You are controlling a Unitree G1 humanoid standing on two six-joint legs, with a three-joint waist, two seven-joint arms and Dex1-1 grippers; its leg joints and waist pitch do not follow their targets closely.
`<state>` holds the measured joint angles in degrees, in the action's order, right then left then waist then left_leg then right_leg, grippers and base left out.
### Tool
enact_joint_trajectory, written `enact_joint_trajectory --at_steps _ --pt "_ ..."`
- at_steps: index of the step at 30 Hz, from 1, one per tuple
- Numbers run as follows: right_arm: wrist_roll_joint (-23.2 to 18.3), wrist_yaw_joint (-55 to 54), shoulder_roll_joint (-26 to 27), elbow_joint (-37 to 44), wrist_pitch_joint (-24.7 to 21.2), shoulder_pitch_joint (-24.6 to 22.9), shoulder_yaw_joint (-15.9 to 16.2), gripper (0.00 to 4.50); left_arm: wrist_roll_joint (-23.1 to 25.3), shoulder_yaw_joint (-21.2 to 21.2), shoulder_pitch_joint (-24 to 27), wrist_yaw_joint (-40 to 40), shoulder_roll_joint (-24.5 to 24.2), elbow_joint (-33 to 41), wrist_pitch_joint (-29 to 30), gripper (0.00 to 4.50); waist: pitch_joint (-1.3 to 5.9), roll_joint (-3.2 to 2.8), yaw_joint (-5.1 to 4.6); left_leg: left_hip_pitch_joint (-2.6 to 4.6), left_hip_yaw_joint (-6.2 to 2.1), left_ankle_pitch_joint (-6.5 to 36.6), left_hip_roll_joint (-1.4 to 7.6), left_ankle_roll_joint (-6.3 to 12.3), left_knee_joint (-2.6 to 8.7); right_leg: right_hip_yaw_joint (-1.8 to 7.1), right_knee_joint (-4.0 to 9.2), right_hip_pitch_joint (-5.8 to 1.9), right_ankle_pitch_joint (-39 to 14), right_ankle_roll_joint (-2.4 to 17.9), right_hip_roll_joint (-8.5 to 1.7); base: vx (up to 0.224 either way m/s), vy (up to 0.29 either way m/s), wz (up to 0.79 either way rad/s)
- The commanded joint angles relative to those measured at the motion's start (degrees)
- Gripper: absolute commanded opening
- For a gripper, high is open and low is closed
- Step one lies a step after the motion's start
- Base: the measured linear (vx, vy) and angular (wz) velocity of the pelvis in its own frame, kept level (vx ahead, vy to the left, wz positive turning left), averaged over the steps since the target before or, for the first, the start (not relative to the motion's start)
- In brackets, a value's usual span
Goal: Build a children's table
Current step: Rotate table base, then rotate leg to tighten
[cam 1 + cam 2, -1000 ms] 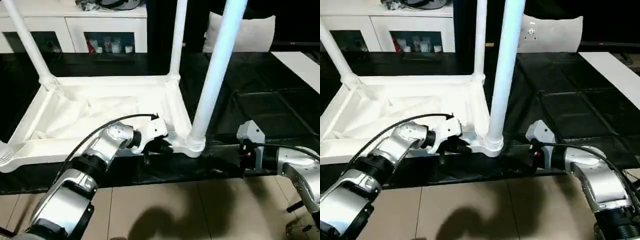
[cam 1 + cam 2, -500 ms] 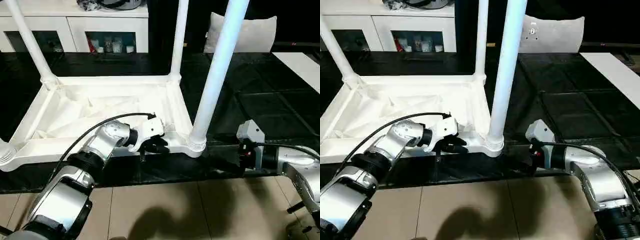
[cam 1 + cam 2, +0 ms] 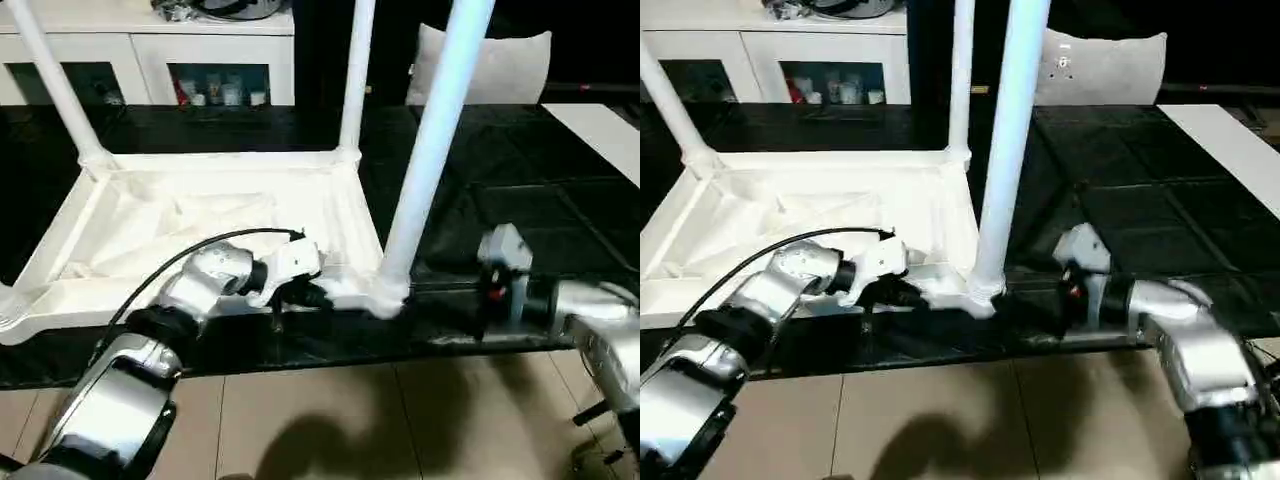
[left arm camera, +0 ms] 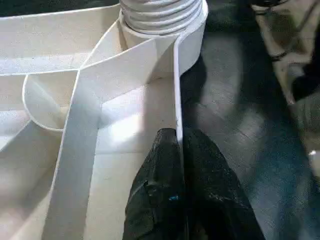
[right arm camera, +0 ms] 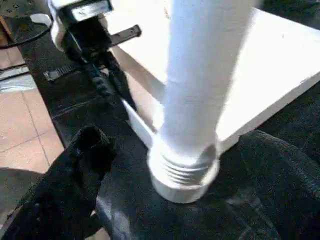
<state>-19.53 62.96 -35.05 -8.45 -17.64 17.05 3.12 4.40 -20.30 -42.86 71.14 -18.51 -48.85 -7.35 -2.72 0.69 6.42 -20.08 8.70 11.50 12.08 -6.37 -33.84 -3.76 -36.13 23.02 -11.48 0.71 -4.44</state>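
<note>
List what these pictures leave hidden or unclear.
- Leg tops: cut off by the upper edge in both eye views.
- Near-left socket: cut by the left edge, left eye view.
- Right pincer: blurred fingers, right wrist view.
- Cabinet contents: too small.

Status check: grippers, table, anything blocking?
Left gripper shut on tabletop near rim. Right gripper open, fingers still short of near-right leg. Three legs seen upright. No obstruction seen.
</note>
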Motion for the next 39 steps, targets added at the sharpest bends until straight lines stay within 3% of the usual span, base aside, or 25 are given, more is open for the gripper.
enact_joint_trajectory --at_steps 1,3,5,9,10,14,21,26,30,34,36,37,39 --pt "0.28 2.57 -0.43 -2.85 0.93 1.84 0.91 4.12 -1.38 -0.95 1.88 3.85 -0.01 2.1 -0.63 0.0 3.52 0.89 0.3 -0.48 0.72 5.76 0.78 4.52 3.52 2.43 4.46 -3.65 -6.65 12.72 -3.56 0.0 0.0 0.0" --pt "0.21 3.55 -0.32 -4.27 0.75 2.59 1.28 3.95 -1.39 -1.27 2.24 4.59 -0.15 2.99 -0.59 0.0 3.5 0.87 0.3 -0.51 0.74 5.5 0.82 4.73 3.51 2.38 4.35 -3.65 -6.11 13.09 -3.49 0.0 0.0 0.0" --pt "1.13 6.37 0.88 -8.85 2.6 5.62 3.59 3.76 -0.63 -2.18 3.11 4.44 -0.4 4.86 -1.05 0.0 3.46 1.06 0.26 -0.5 0.85 5.93 0.86 4.74 3.51 2.28 4.4 -3.57 -6.75 13.35 -3.48 0.0 0.0 0.0" --pt "1.24 8.04 1.86 -10.21 2.79 6.79 4.36 3.47 0.02 -2.07 3.27 3.43 -0.22 5.23 -0.98 0.0 3.55 0.84 0.58 -0.38 0.88 5.22 0.91 4.77 3.44 2.33 4.25 -3.53 -6.22 13.26 -3.44 0.0 0.0 0.0" --pt "1.12 8.82 2.41 -10.88 2.8 7.41 4.67 3.31 0.11 -1.98 3.41 3.28 -0.16 5.55 -0.75 0.0 3.59 1.08 0.73 -0.5 0.85 4.54 0.93 4.87 3.39 2.36 4.01 -3.63 -5.2 13.31 -3.46 0.0 0.0 0.0" --pt "1.03 11.03 3.49 -14.3 3.49 9.42 5.57 3.05 0.15 -1.67 4.06 3.6 -0.26 7.1 0.47 0.0 3.63 1.08 0.89 -0.47 0.96 4.33 0.89 4.92 3.39 2.25 3.97 -3.57 -4.75 13.61 -3.45 0.0 0.0 0.0" --pt "0.72 12.93 4.25 -15.51 2.49 9.99 5.66 2.39 0.22 -1.63 3.91 3.74 -0.61 6.64 0.88 0.0 3.7 1.12 1.02 -0.52 0.98 3.56 0.81 5.08 3.3 2.29 3.77 -3.65 -3.22 13.44 -3.35 0.0 0.0 0.0" --pt "0.44 13.4 4.4 -15.76 2.4 9.84 5.52 2.09 -0.33 -1.18 4.05 4.06 -0.42 7.05 2.34 0.0 3.6 0.93 1.1 -0.39 1.0 4.72 0.87 4.65 3.41 2.29 4.02 -3.51 -5.49 13.09 -3.39 0.0 0.0 0.0" --pt "-0.93 7.52 7.13 -14.01 -0.02 8.67 3.34 1.97 -0.6 -0.05 3.73 1.2 0.62 8.36 8.67 0.0 3.51 1.0 1.01 -0.48 0.98 4.97 0.77 3.96 3.55 2.31 4.16 -3.56 -6.41 12.86 -3.37 0.0 0.0 0.0" --pt "3.11 -8.39 12.73 -11.95 -3.68 7.75 2.57 1.95 -0.67 2.43 2.37 -8.22 5.0 7.64 15.19 0.0 3.3 0.72 0.36 -0.33 0.73 6.37 0.63 2.12 3.93 2.27 4.69 -3.43 -11.17 11.27 -3.35 0.0 0.0 0.0" --pt "3.74 -11.24 13.82 -12.04 -4.63 7.85 2.27 1.94 -0.6 2.73 2.18 -9.62 5.71 7.45 15.89 0.0 3.35 0.79 0.06 -0.38 0.69 6.48 0.52 1.46 4.04 2.32 4.92 -3.47 -12.64 10.25 -3.41 0.0 0.0 0.0" --pt "4.62 -16.34 15.96 -12.48 -6.74 8.38 1.35 1.94 -0.43 3.15 1.88 -12.04 6.9 7.19 17.39 0.0 3.33 0.4 -0.2 -0.45 0.62 6.65 0.48 1.21 4.06 2.38 4.91 -3.41 -12.47 10.21 -3.35 0.0 0.0 0.0" --pt "7.87 -29.45 21.16 -14.67 -9.25 10.41 -0.87 1.93 -0.39 4.62 0.9 -18.58 10.58 6.04 20.68 0.0 3.24 0.47 -0.9 -0.43 0.56 7.2 0.28 0.29 4.19 2.29 5.05 -3.31 -12.73 10.06 -3.12 0.0 0.0 0.0"
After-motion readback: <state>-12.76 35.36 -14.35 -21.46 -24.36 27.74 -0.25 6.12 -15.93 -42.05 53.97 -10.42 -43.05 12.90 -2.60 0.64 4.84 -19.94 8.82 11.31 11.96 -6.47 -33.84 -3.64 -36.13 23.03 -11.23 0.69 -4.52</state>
